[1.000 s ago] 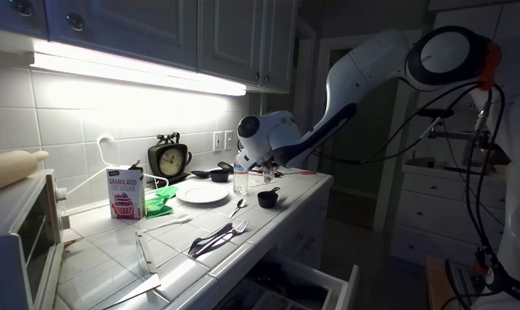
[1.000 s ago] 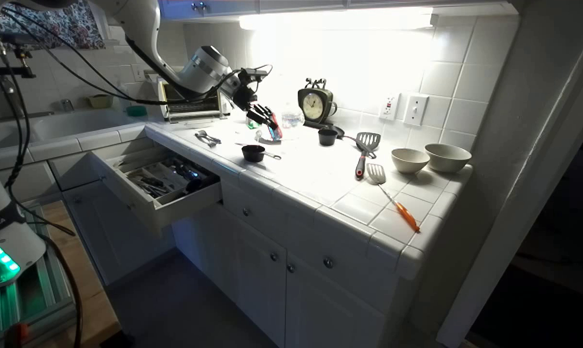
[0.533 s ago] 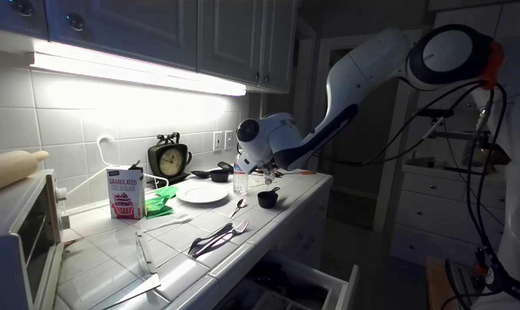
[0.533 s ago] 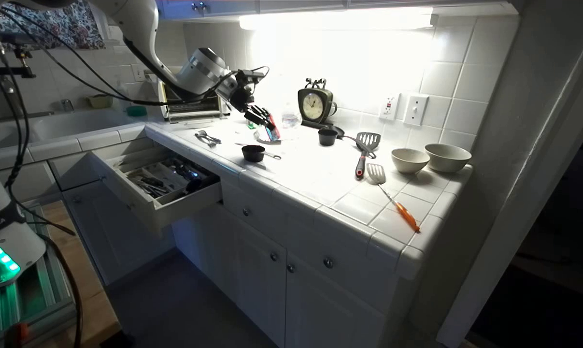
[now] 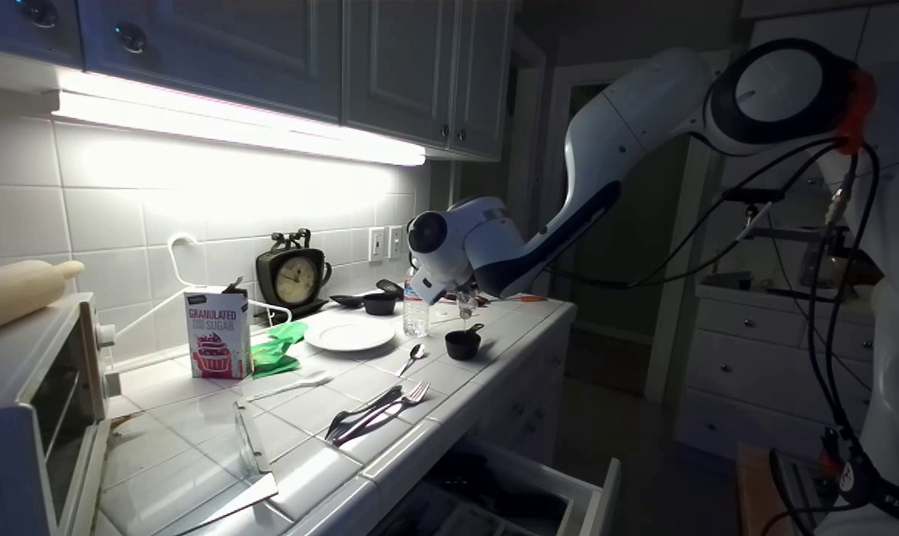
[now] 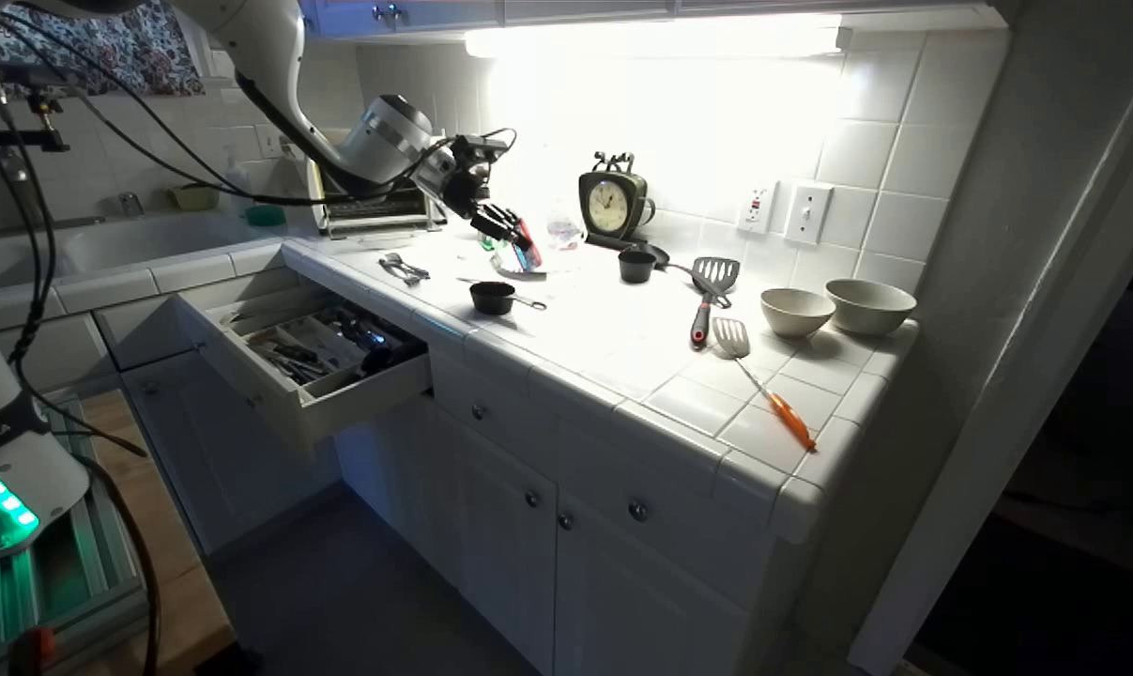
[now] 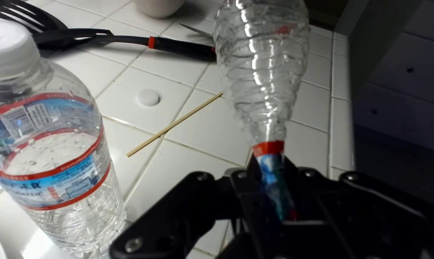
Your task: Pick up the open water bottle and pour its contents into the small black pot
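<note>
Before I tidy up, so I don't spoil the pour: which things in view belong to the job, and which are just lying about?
Part of the job:
gripper
tilted bottle in its grip
black pot below that bottle

Just lying about:
capped bottle
second black pot near the clock
plate
sugar box
metal spoon
rolling pin
two bowls

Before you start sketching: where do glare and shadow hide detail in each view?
In both exterior views, the under-cabinet light is blown out, bleaching the tiled wall; in an exterior view, glare nearly erases the standing bottle; in an exterior view, the doorway sinks into shadow; in the wrist view, bright reflections streak the gripped bottle, and the gripper shows mostly black.
</note>
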